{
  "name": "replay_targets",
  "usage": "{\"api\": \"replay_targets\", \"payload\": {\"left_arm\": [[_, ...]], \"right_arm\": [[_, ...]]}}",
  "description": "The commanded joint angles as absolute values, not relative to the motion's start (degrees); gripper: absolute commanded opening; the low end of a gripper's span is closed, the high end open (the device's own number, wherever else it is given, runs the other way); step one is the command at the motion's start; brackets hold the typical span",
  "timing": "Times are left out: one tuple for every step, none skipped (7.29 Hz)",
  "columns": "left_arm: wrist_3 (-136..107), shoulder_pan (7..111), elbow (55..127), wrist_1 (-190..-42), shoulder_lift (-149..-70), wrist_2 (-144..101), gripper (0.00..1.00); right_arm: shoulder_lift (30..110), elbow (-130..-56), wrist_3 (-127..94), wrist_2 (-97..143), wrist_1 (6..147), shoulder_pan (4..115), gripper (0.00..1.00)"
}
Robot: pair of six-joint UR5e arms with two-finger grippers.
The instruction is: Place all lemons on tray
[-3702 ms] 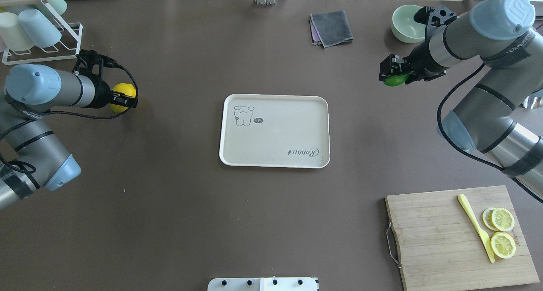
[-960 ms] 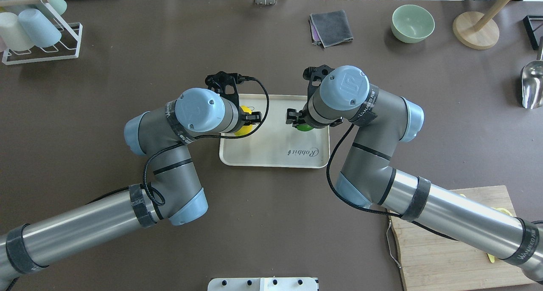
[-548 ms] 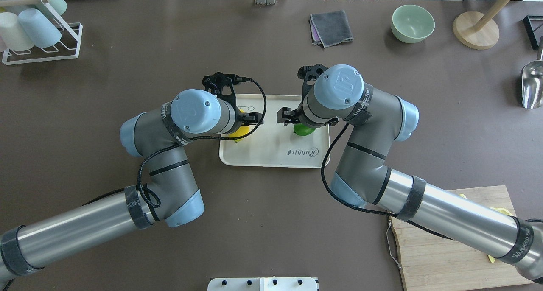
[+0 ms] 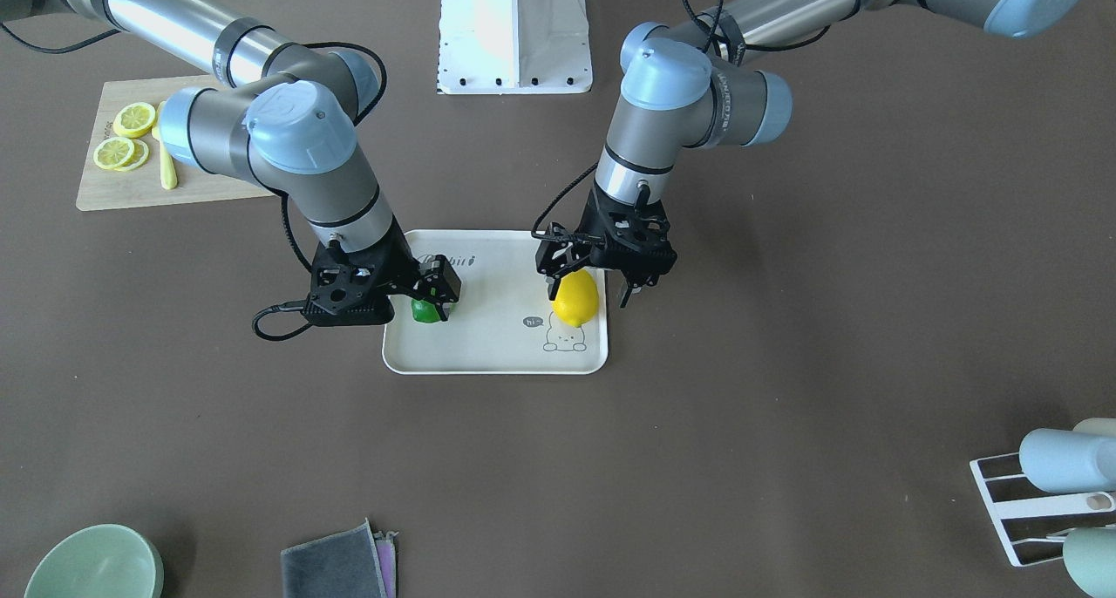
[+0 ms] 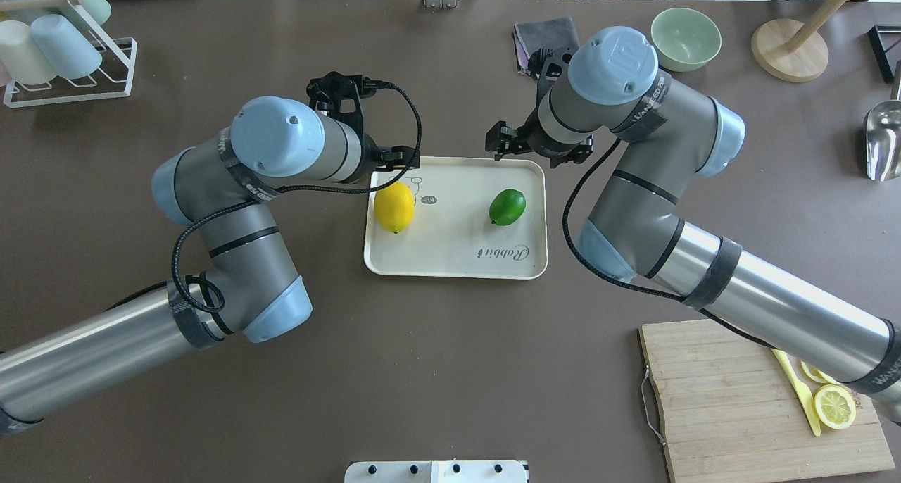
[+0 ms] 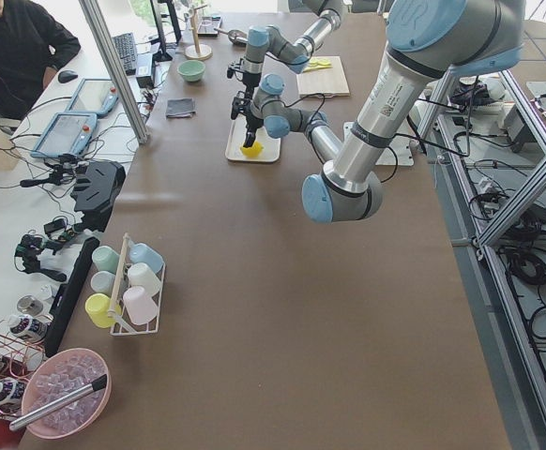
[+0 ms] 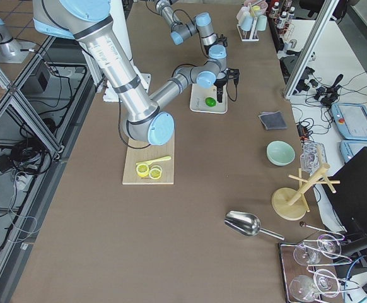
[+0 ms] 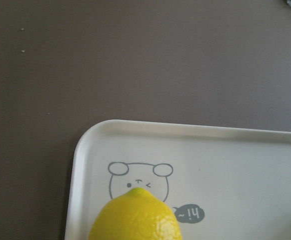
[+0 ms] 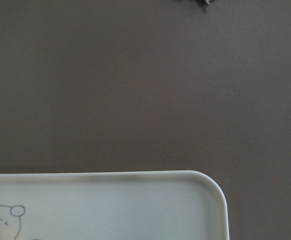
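Grey print marks the tray (image 5: 450,247). From overhead, a bunny drawing (image 5: 408,184) with a small speech bubble sits at the tray's far left corner. "Rabbit" in script runs upside down near the near right corner. The front view gives the bubble as "hi~" but shows only the tail of "Rabbit", the rest being behind the right gripper (image 4: 436,291). Lettering on the arms' black straps is too small to read surely.

The left gripper (image 4: 590,286) hangs over the tray's left end, released. In the front view its fingers (image 4: 626,293) are spread to either side above the yellow lemon (image 5: 394,208) and grasp nothing. That lemon lies on the tray, just on the robot's side of the bunny. The left wrist view catches only its pointed top, cut off by the bottom edge, in front of the bunny's face.

The green lemon (image 5: 507,206) lies on the tray's right half, apart from the yellow one. It is plain from overhead, but the right gripper hides most of it in the front view. Overhead, that gripper stands off the fruit, above the tray's far right corner, jaws apart and empty. The right wrist view shows that corner, the bunny's head and brown table cover.

Far right, a board (image 5: 711,384) carries slices (image 5: 835,406) and a yellow knife (image 5: 795,381). The right arm partly covers them overhead, and they are whole in the right view.
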State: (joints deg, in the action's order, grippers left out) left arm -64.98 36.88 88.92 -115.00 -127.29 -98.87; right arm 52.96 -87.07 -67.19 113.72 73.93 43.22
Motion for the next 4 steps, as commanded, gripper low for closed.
{"api": "replay_targets", "payload": {"left_arm": [[-49.71,46.1,94.01,-110.87,-121.84,-102.92,0.98],[-47.74,48.49,100.05,-107.35,-117.38,-103.27,0.98],[-38.94,49.91,105.68,-109.49,-110.98,-103.88,0.98],[-36.06,53.75,107.91,-109.6,-106.83,-105.97,0.98]], "right_arm": [[55.44,-87.54,-59.45,120.99,74.61,51.73,1.0],[59.46,-89.54,-51.58,124.07,74.62,55.42,1.0],[62.11,-89.82,-44.63,125.67,74.45,59.11,1.0],[64.14,-89.65,-36.12,128.29,74.62,63.67,1.0]]}}
